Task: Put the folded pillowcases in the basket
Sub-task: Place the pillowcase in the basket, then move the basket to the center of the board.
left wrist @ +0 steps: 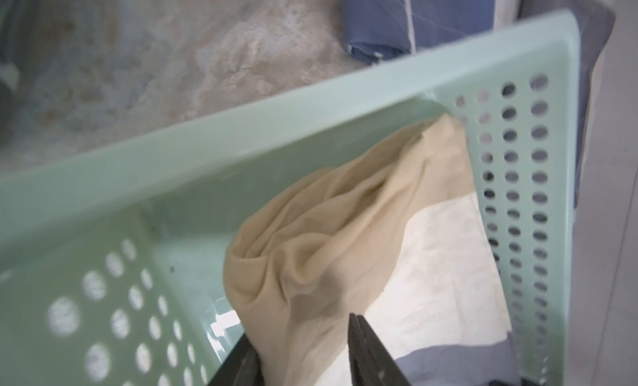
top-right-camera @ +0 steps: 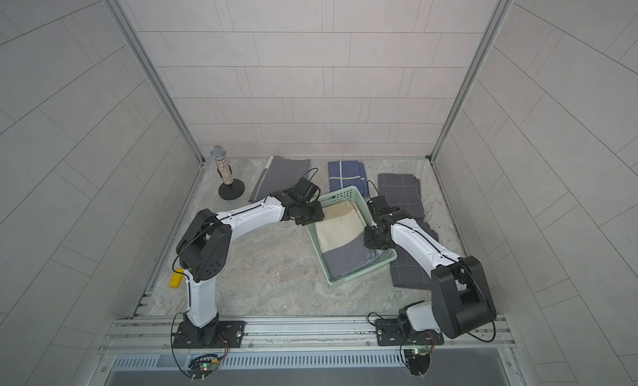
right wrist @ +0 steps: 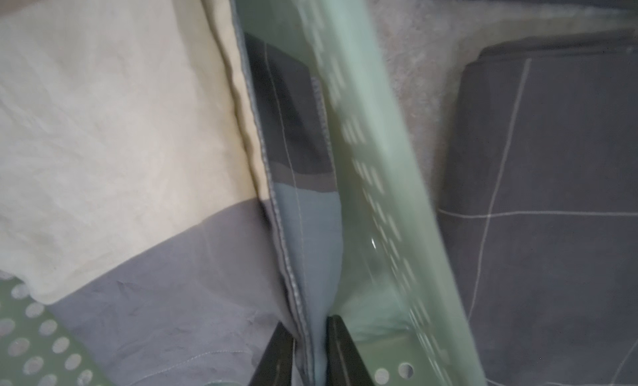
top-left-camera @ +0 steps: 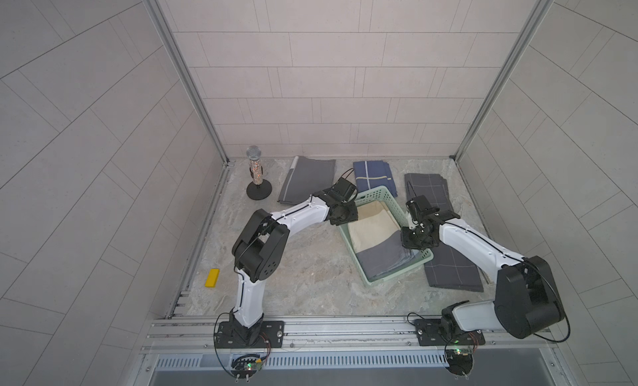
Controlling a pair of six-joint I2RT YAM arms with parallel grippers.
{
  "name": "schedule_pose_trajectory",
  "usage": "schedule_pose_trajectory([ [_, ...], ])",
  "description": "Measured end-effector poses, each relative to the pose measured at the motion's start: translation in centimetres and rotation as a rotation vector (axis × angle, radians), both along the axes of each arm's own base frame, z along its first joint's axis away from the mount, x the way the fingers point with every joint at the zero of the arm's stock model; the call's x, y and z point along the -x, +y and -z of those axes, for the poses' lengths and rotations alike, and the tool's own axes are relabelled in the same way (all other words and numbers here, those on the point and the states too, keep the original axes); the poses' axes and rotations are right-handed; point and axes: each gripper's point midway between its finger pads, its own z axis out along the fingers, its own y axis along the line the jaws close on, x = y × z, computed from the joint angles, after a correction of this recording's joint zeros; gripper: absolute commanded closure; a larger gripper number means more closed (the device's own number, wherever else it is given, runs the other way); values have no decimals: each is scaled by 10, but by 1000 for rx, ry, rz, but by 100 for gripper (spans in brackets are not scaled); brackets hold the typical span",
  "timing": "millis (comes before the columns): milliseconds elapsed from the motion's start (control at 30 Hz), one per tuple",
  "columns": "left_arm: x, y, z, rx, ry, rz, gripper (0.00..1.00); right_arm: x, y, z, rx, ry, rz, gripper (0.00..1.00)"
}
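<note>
Left gripper point(left wrist: 300, 329): jaws stand apart astride a bunched cream corner of the pillowcase point(left wrist: 345, 229). I cannot tell whether they pinch it. Right gripper point(right wrist: 307, 320) straddles a grey hem, and its grip is equally unclear. The pillowcase lies inside the basket point(left wrist: 241, 142), which sits on the table point(top-left-camera: 293, 280) with folded cloths point(top-left-camera: 448, 263) beside it.

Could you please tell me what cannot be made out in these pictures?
Left gripper and right gripper: the fingers are cut off by the wrist views' edges and hidden under the wrists in both top views, so whether they grip the pillowcase is unclear.
Basket floor: mostly covered by the pillowcase.
Grey checked cloth: partly under the right arm in both top views.
Yellow block: partly behind the left arm in a top view.
</note>
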Motion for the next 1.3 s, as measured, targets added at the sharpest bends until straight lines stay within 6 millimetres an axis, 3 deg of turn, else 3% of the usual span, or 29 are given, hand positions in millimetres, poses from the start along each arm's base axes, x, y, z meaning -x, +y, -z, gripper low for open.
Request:
schedule_pose_trajectory([
  [200, 3, -1, -19, 17, -22, 40, 20, 0, 1, -19, -19, -63, 4, 57],
  [433, 8, 7, -88, 41, -125, 68, 6, 2, 2, -44, -36, -140, -3, 56],
  [567, 25, 26, -108, 35, -165, 53, 0, 4, 2, -48, -39, -151, -7, 55],
  [700, 60, 49, -75, 0, -92, 31, 0, 6, 1, -47, -36, -151, -6, 52],
  [833, 88, 52, -33, -58, 8, 37, 0, 7, 0, -46, -31, -150, -6, 52],
  [1033, 102, 31, -21, -53, 26, 69, 0, 7, 0, -46, -28, -151, -4, 52],
  [1200, 109, 21, 2, -85, 64, 82, 21, 8, -2, -44, -21, -151, -2, 54],
  [1300, 117, 28, 16, -123, 89, 84, 47, 10, -4, -46, -16, -164, 2, 56],
])
